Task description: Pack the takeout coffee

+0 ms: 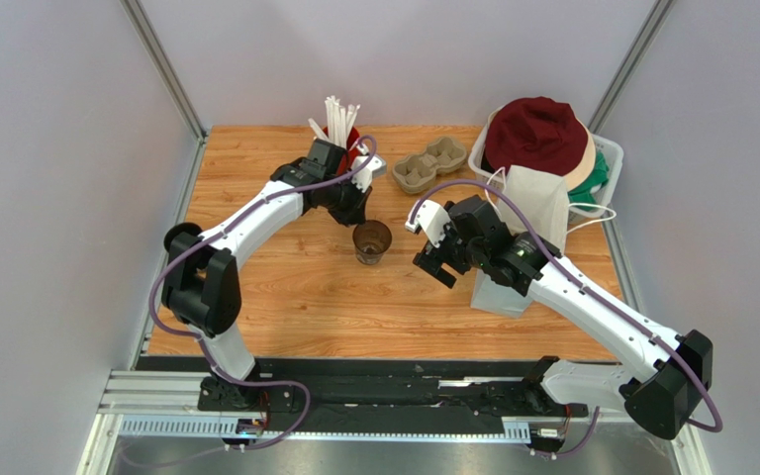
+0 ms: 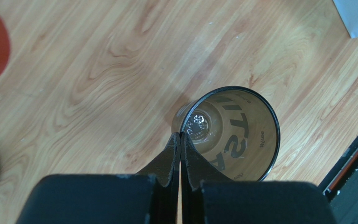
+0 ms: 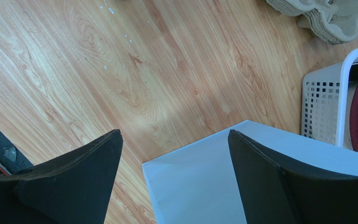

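Observation:
The takeout coffee cup point(image 1: 372, 241) stands upright near the middle of the table, brown, with a dark rim and no lid on it. In the left wrist view the cup point(image 2: 241, 135) shows dark lettering on its inner wall. My left gripper point(image 2: 181, 136) is shut, and its tips meet right on the cup's near rim, one finger outside and one inside. From above, that left gripper point(image 1: 359, 214) sits just behind the cup. My right gripper point(image 1: 440, 259) hangs open to the right of the cup with nothing between its fingers point(image 3: 92, 158).
A white paper bag point(image 3: 204, 186) lies under the right gripper, the same bag point(image 1: 501, 293) partly hidden by the right arm. A cardboard cup carrier point(image 1: 429, 164) sits at the back. A red cup of white straws point(image 1: 342, 131) stands behind the left gripper. A white basket point(image 1: 607, 158) with hats is at the back right.

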Controlling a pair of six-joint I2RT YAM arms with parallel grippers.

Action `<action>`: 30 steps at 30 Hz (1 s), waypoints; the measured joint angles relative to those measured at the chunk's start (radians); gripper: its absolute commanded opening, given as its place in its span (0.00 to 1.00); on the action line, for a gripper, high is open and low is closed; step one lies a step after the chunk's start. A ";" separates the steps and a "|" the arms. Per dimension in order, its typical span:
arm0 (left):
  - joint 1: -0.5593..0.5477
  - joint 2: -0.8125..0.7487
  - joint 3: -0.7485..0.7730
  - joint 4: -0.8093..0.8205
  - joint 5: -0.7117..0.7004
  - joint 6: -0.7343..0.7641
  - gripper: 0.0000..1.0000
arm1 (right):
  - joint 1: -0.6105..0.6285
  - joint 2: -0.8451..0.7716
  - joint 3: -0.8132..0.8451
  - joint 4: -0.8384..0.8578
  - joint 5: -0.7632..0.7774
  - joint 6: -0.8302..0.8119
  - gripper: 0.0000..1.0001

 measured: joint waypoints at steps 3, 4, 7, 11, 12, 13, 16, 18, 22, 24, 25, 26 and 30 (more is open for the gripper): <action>-0.022 0.033 -0.001 0.017 0.018 -0.012 0.00 | 0.000 0.000 -0.011 0.013 0.004 -0.003 0.90; -0.029 0.040 -0.003 0.028 0.027 -0.018 0.00 | 0.000 0.000 -0.013 0.017 0.006 -0.005 0.90; -0.040 0.043 -0.011 0.055 0.047 -0.035 0.00 | 0.000 0.000 -0.014 0.024 0.008 -0.006 0.90; -0.051 0.043 -0.044 0.106 0.058 -0.055 0.00 | 0.000 0.000 -0.015 0.035 0.009 -0.010 0.90; -0.054 0.043 -0.054 0.113 0.058 -0.057 0.00 | 0.001 0.000 -0.016 0.036 0.009 -0.010 0.90; -0.057 0.043 -0.064 0.119 0.058 -0.059 0.00 | 0.001 0.000 -0.018 0.038 0.009 -0.010 0.90; -0.064 0.043 -0.082 0.125 0.058 -0.063 0.00 | 0.005 0.001 -0.026 0.041 0.015 -0.010 0.90; -0.064 0.043 -0.087 0.131 0.058 -0.066 0.00 | 0.008 0.001 -0.029 0.041 0.017 -0.011 0.90; -0.064 0.042 -0.096 0.148 0.058 -0.076 0.02 | 0.009 0.001 -0.029 0.041 0.019 -0.013 0.90; -0.064 0.042 -0.101 0.153 0.058 -0.078 0.05 | 0.009 0.001 -0.029 0.042 0.019 -0.013 0.90; -0.064 0.041 -0.104 0.155 0.058 -0.079 0.06 | 0.010 0.001 -0.029 0.042 0.019 -0.013 0.90; -0.064 0.041 -0.108 0.158 0.058 -0.079 0.08 | 0.010 0.001 -0.029 0.042 0.019 -0.013 0.90; -0.064 0.033 -0.119 0.163 0.058 -0.081 0.22 | 0.010 0.001 -0.030 0.042 0.019 -0.013 0.90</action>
